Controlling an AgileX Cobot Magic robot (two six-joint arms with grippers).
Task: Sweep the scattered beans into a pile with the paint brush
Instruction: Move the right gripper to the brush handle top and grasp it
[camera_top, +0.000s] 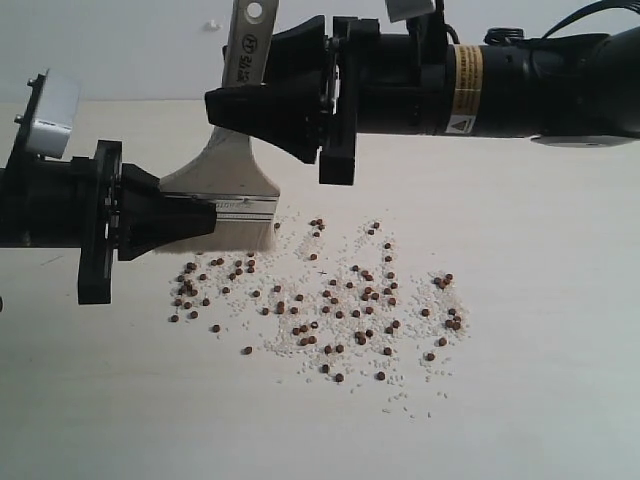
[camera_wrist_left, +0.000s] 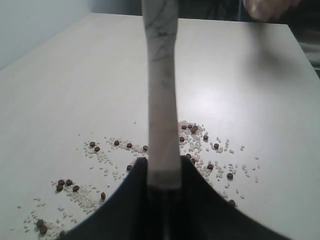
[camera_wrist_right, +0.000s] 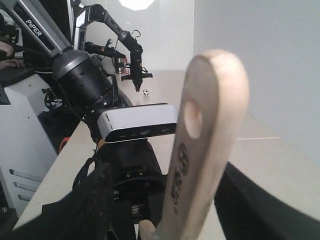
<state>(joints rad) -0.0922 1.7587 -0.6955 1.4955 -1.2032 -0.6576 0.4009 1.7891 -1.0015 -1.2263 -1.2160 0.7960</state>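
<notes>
Paint brush (camera_top: 228, 170): the handle above the ferrule (camera_top: 240, 207) is pale bare wood, smooth, with a dark printed stamp. Ferrule: silver metal, dull sheen. Bristles (camera_top: 245, 232) below the ferrule: pale, fibrous, matt. Beans (camera_top: 330, 312): reddish-brown, smooth skins. White grains (camera_top: 300, 345): matt. Table (camera_top: 540, 330): pale, smooth, matt.

Pale table (camera_top: 560, 420), plain white wall (camera_top: 120, 45)

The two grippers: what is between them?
The paint brush: its wide head spans from the left gripper up to the right gripper, in the exterior view.
</notes>
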